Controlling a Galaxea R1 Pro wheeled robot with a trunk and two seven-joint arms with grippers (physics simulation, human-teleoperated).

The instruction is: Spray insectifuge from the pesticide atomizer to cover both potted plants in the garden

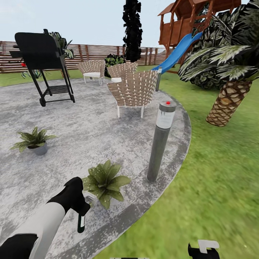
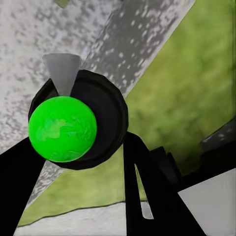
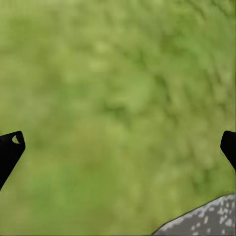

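Gripped in our left gripper [image 1: 80, 208], the pesticide atomizer [image 1: 81, 221] hangs just beside the near potted plant [image 1: 105, 181] on the patio [image 1: 108, 136]. Pickup done; spraying seemingly remains, the far plant [image 1: 33, 140] too. Our right gripper [image 3: 118, 142] is spread wide over grass.

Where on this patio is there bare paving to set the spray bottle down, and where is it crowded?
Bare paving lies between the two potted plants, and between the far plant and the grill. Another open patch lies between the near plant and the wicker chair. It is crowded where the left tool holds the bottle beside the near plant, close to the lamp post.
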